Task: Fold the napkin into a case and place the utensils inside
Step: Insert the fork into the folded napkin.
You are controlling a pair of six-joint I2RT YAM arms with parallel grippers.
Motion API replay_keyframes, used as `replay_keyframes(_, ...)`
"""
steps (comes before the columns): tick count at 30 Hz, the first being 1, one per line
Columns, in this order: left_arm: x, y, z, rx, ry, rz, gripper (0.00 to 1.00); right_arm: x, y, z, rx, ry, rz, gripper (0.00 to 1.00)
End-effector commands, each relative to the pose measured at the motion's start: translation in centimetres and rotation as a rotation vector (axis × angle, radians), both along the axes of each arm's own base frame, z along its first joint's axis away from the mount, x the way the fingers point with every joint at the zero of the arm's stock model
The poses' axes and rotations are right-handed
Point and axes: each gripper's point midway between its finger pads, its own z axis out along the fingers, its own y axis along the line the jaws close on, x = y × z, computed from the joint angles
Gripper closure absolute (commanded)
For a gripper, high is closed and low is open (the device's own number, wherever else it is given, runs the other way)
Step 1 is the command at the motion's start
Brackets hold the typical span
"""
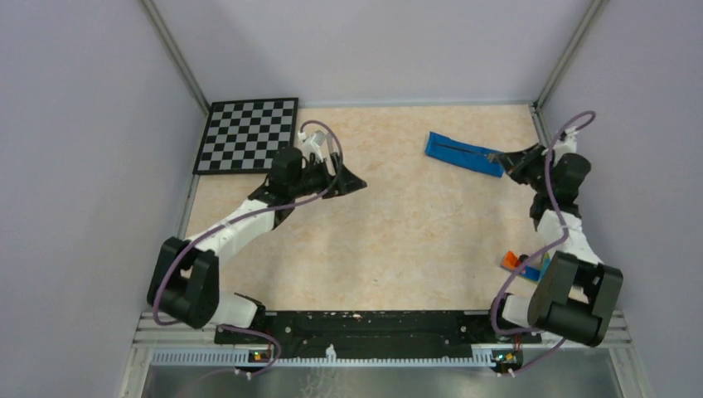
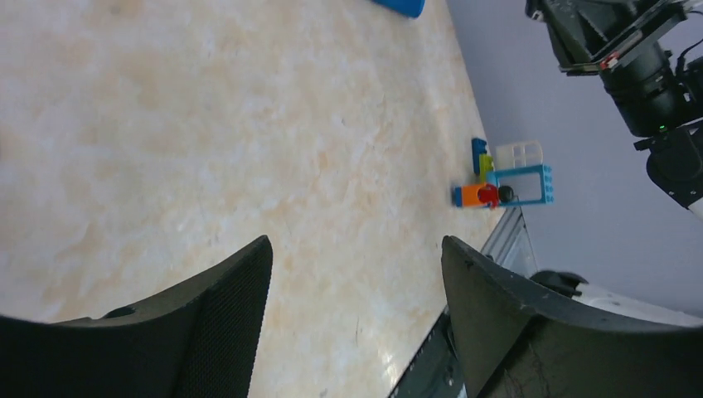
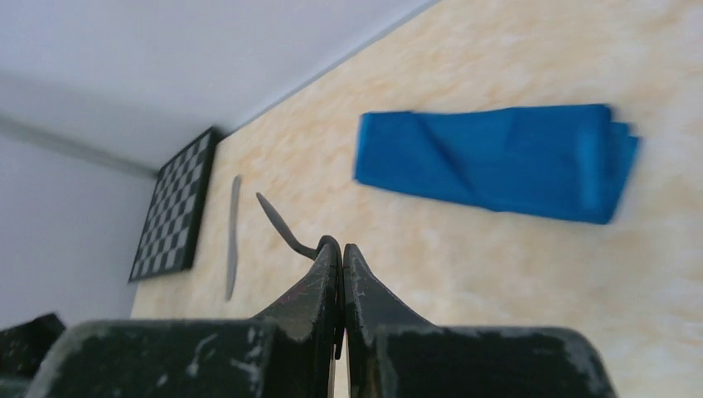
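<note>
1. We see the left gripper (image 2: 356, 249) with its jaws spread wide and nothing between them. It hangs over the bare counter (image 1: 398, 232), just off the near right corner of the checkerboard (image 1: 249, 135).
2. The right gripper (image 3: 340, 247) has its jaws pressed together on one end of the dark fork (image 3: 278, 220), which sticks out toward the checkerboard.
3. The case (image 3: 497, 159), a folded blue strip, lies flat well to the right of the checkerboard.
4. The pale knife (image 3: 233, 236) lies on the counter, between the fork and the checkerboard.
</note>
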Motion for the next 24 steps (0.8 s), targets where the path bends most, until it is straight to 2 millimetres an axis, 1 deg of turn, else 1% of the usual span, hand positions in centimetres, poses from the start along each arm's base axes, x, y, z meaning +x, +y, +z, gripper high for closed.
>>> replay_keyframes(1, 5.3, -3.9, 6.0, -0.115, -0.255, 0.075, 0.23, 1.6, -6.5, -1.3, -0.016, 0.068, -0.069, 1.00)
replay_keyframes(3, 6.6, -5.7, 5.9, -0.141, -0.295, 0.067, 0.29, 2.3, -9.6, -1.9, 0.005, 0.068, -0.111, 1.00)
replay_keyframes(4, 7.2, -6.6, 5.9, -0.155, -0.318, 0.063, 0.31, 2.7, -10.4, -2.3, 0.000, 0.089, -0.110, 1.00)
replay_keyframes(5, 7.9, -7.5, 5.4, -0.163, -0.325, 0.057, 0.32, 3.0, -11.1, -2.9, -0.009, 0.116, -0.111, 1.00)
replay_keyframes(7, 9.1, -9.8, 5.1, -0.195, -0.347, 0.026, 0.36, 3.8, -12.5, -3.3, -0.044, 0.137, -0.141, 1.00)
replay_keyframes(9, 10.6, -12.2, 5.1, -0.223, -0.370, -0.002, 0.40, 4.3, -13.7, -4.0, -0.076, 0.162, -0.179, 1.00)
replay_keyframes(10, 11.2, -13.5, 4.6, -0.236, -0.374, -0.021, 0.43, 4.7, -14.4, -4.2, -0.090, 0.170, -0.192, 1.00)
replay_keyframes(13, 13.0, -16.9, 4.3, -0.283, -0.409, -0.060, 0.53, 5.4, -15.5, -5.1, -0.096, 0.186, -0.205, 1.00)
replay_keyframes(14, 13.7, -18.2, 3.1, -0.288, -0.411, -0.069, 0.55, 5.7, -15.7, -5.4, -0.099, 0.190, -0.202, 1.00)
replay_keyframes(17, 15.6, -20.8, 2.2, -0.318, -0.424, -0.080, 0.56, 6.5, -16.3, -6.2, -0.098, 0.202, -0.204, 1.00)
replay_keyframes(20, 17.6, -22.2, 1.0, -0.336, -0.430, -0.054, 0.59, 7.2, -16.6, -7.1, -0.092, 0.210, -0.193, 1.00)
replay_keyframes(24, 19.9, -23.1, -0.9, -0.361, -0.439, 0.012, 0.63, 7.9, -16.4, -8.0, -0.062, 0.201, -0.164, 1.00)
